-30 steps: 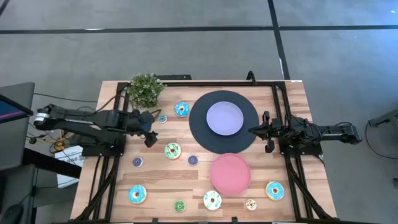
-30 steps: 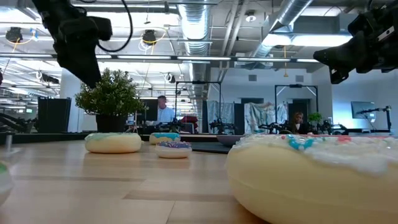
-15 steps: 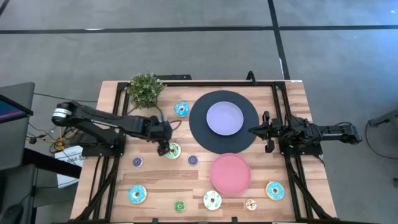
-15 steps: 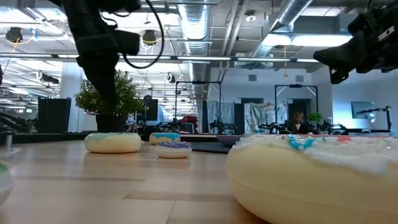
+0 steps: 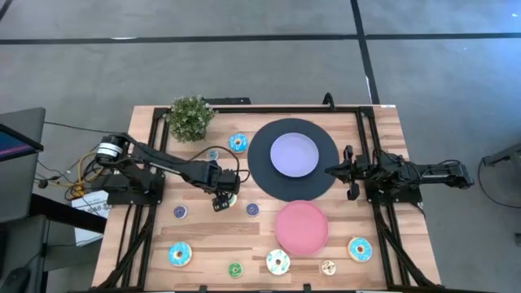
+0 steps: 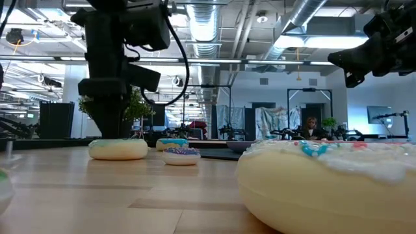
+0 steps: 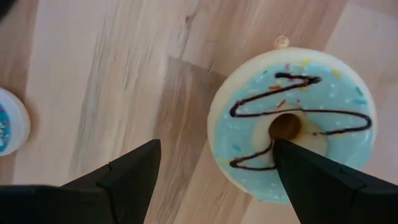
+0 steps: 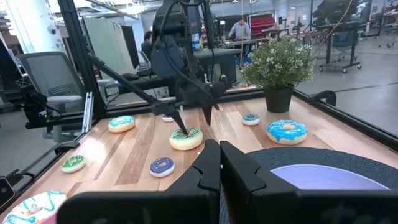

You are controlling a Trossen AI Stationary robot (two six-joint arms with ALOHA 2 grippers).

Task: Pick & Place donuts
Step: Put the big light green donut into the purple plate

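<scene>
Reaching out across the boards from its spot near the potted plant [image 5: 191, 116], the left arm has swung in over the last second and now has the left gripper [image 5: 222, 198] down at the pale-blue iced donut with the dark squiggle [image 7: 292, 121] — a moment ago that donut lay in the open beside the big black disc [image 5: 259, 175], and now it sits half hidden under the tool. Its fingers stand apart, one tip poised at the centre hole and the other off over bare wood, so they straddle one side of the ring rather than grip it (the donut looks flat on the table [image 5: 383, 130], not lifted). That reads to me as the approach finished and the pinch about to come; nothing has been placed yet, since the lavender plate [image 5: 294, 155] and the pink plate [image 5: 301, 225] both lie bare, with the other donuts scattered along the near edge and by the plant. The right gripper [image 5: 348, 172] hangs at the disc's right rim, fingers together, exactly where it was — waiting. As for writing, brands or labels, I can make out none on the donuts, plates or arms.
</scene>
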